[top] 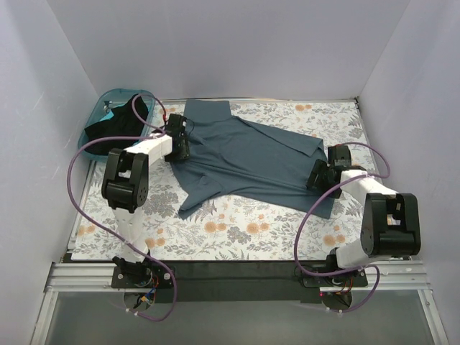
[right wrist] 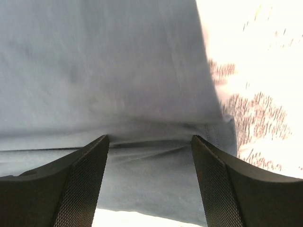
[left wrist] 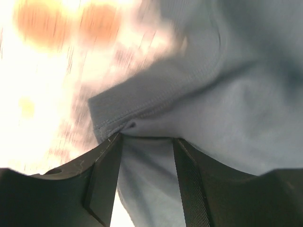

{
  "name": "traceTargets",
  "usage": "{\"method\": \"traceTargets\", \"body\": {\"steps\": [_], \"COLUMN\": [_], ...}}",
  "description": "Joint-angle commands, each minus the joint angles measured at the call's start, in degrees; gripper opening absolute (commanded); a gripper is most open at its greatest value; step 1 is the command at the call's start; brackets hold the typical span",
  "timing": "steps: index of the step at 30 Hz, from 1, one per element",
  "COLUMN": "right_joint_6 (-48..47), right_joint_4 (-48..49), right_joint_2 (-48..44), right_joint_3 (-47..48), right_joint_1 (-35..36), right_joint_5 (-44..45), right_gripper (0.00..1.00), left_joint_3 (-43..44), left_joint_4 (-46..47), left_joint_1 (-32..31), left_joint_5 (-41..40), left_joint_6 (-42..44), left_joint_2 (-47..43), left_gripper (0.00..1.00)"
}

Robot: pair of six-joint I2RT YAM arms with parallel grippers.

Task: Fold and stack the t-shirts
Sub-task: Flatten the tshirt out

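Observation:
A slate blue-grey t-shirt (top: 248, 162) lies spread out on the flower-patterned table cover. My left gripper (top: 178, 141) is low at the shirt's left edge. In the left wrist view its fingers (left wrist: 106, 175) stand apart, with a hemmed fold of the shirt (left wrist: 147, 175) between them. My right gripper (top: 320, 175) is low at the shirt's right edge. Its fingers (right wrist: 85, 179) are wide apart over the hem (right wrist: 151, 179), with cloth lying between them. A black t-shirt (top: 115, 123) sits bunched in the teal basket (top: 108, 97) at the back left.
White walls close in the table on the left, back and right. The flower-patterned cover (top: 237, 230) shows in front of the shirt. Purple cables (top: 79, 158) loop from both arms. A metal rail (top: 237, 277) runs along the near edge.

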Motion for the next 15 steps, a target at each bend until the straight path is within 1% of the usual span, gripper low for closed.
{"method": "traceTargets", "body": {"steps": [1,4,7,9,10,11,12,13,14,15], "right_joint_6": [-1.1,-3.6,-6.4,-7.1,-7.2,-7.2,-7.1,-6.5,-6.3,-5.9], "right_joint_4": [0.0,0.8,0.7,0.1,-0.5,-0.7,-1.0,-1.4,-1.9,-2.0], "right_joint_2": [4.6,4.4,1.6,-1.1,-2.1,-4.1,-5.1,-6.0,-7.5,-8.3], "right_joint_3": [1.0,1.7,2.2,2.7,2.7,2.5,2.3,1.8,1.1,0.7], "right_joint_1": [-0.7,-0.7,-0.4,1.2,1.8,3.5,4.4,6.2,7.0,7.8], "right_joint_5": [4.5,4.2,3.1,2.2,1.5,1.2,0.9,-0.2,-0.8,-1.1], "right_gripper": [0.66,0.65,0.65,0.65,0.65,0.64,0.64,0.63,0.63,0.63], "left_joint_3": [8.3,14.0,14.5,12.7,9.9,8.3,6.5,2.2,0.0,-2.6], "left_joint_4": [0.7,0.2,0.3,0.8,1.2,1.3,1.2,1.0,0.8,0.7], "left_joint_1": [1.1,1.1,1.0,0.8,0.6,0.5,0.2,0.0,-0.1,-0.2], "left_joint_5": [-2.3,-0.4,1.4,3.0,3.5,3.7,3.8,4.1,4.6,6.0], "left_joint_6": [2.1,2.2,0.5,-1.2,-2.0,-3.4,-4.3,-5.3,-6.5,-9.2], "left_joint_2": [4.5,7.0,4.8,-0.4,-2.6,-7.2,-9.3,-11.3,-13.7,-17.6], "left_gripper": [0.45,0.48,0.54,0.58,0.64,0.68,0.69,0.69,0.69,0.69]}}
